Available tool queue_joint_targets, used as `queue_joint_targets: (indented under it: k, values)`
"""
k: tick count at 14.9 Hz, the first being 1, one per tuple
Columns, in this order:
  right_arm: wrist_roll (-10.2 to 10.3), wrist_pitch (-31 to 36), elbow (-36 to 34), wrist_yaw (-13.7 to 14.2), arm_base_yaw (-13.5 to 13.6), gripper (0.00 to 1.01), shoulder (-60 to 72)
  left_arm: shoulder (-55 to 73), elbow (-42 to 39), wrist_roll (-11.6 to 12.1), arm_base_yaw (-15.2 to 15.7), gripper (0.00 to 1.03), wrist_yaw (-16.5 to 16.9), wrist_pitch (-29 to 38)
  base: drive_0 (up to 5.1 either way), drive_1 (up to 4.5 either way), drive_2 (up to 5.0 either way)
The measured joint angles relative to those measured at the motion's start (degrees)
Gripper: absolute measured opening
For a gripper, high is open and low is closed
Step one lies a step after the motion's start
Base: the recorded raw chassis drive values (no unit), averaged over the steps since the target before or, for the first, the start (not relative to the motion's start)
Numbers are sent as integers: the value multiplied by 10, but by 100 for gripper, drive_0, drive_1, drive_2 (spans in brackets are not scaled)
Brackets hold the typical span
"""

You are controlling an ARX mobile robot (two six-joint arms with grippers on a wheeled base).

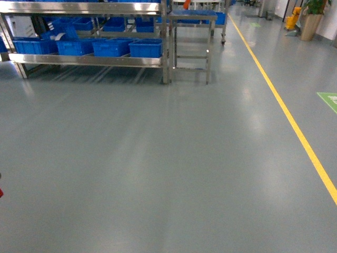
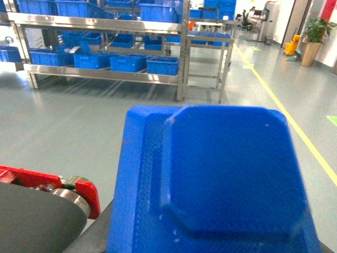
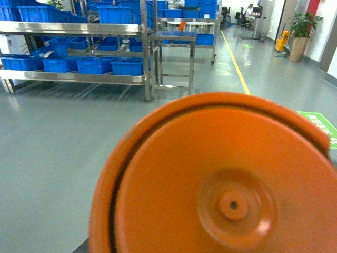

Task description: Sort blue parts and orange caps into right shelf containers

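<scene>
**A:** What did the forward camera show, left to right?

**B:** A steel shelf (image 1: 89, 60) stood far off at the upper left, with a row of blue bins (image 1: 110, 47) on its lower level. Just right of it stood a small steel stand (image 1: 192, 50). Bare grey floor (image 1: 158, 168) filled the middle, and a yellow line (image 1: 295, 126) ran down the right side. Neither arm appeared in that view.

**B:** On the left wrist camera, a blue part (image 2: 221, 179) filled the lower frame, close against the lens, flat with clipped corners. The same shelf sat well beyond it.

**A:** And the right wrist?

**B:** An orange cap (image 3: 221, 184) sat against the lens, round, with a small raised hub at its centre. The shelf was far behind it, to the left.

**A:** Were the fingers closed on those pieces?

**B:** Yes, most likely. Each piece blocked most of the view. Each seemed to be carried at its arm's end.

**A:** What could have gone wrong from there?

**B:** The robot was well apart from the shelf, so a drive lay ahead. A jolt or a loose hold could have dropped a piece onto the floor. With both wrist cameras mostly covered, aiming over the correct bin would have been hard, and a piece could have landed in the wrong one.
</scene>
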Motion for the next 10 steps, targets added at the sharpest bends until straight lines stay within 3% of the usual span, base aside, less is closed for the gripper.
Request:
queue_joint_targets:
  k: [10]
  values:
    - [0, 0, 0, 0, 0, 45, 0, 0, 0, 0, 0, 42, 0, 0, -162, -162, -162]
